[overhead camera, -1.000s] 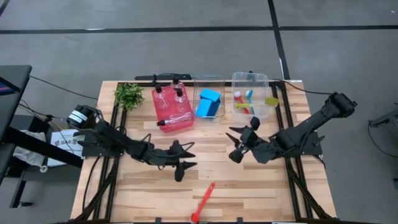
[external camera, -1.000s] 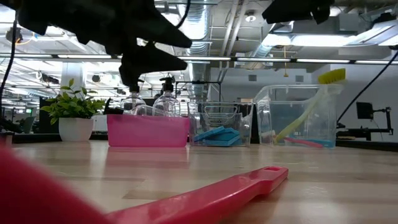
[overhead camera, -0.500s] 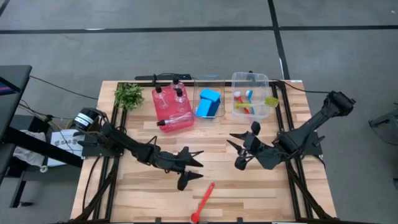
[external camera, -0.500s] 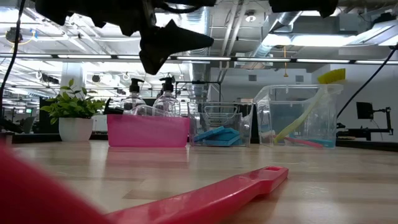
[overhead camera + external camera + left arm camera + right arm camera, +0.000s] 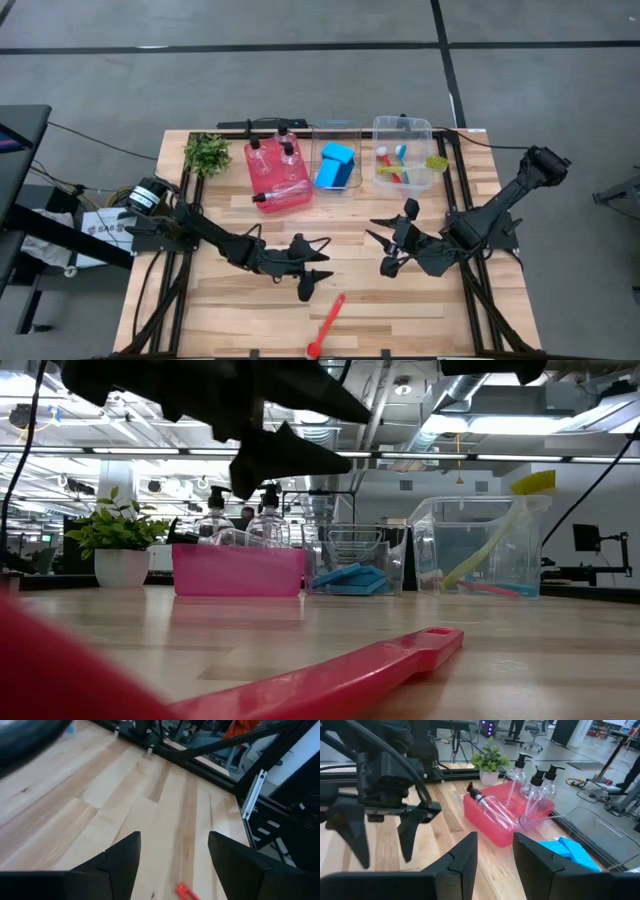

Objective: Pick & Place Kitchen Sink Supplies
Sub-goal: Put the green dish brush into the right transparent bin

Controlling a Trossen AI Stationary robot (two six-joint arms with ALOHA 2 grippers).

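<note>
Sorted by kind along the table's 12 o'clock edge, left to right: plant (image 5: 207, 152) at 11, unrelated to the job; red bin (image 5: 278, 176) with the pump bottles (image 5: 284, 152), three upright, one lying flat at the bin's near end; clear bin (image 5: 337, 150) at 12 with the blue sponges (image 5: 336, 165); second clear bin (image 5: 404, 127) at 1 with the brushes (image 5: 398, 165), a yellow-green head poking over its rim. Judged as a like-with-like arrangement, leaving one stray: the red brush (image 5: 326, 325) flat on bare wood at 6 o'clock, touching nothing, handle slanted toward 1.

Left gripper (image 5: 312, 270) low and far extended from the 9 o'clock side, forearm nearly level, fingers spread and empty, tips aimed toward 3, just short of the red brush; only the handle's tip visible between the fingers in the wrist view. Likely lining up for a pick, then a carry to the 1 o'clock bin.

Right gripper (image 5: 392, 243) at about 3 o'clock of centre, arm folded back to its base at the right edge, fingers parted, nothing held, facing the red bin. Waiting, by the look of it.
</note>
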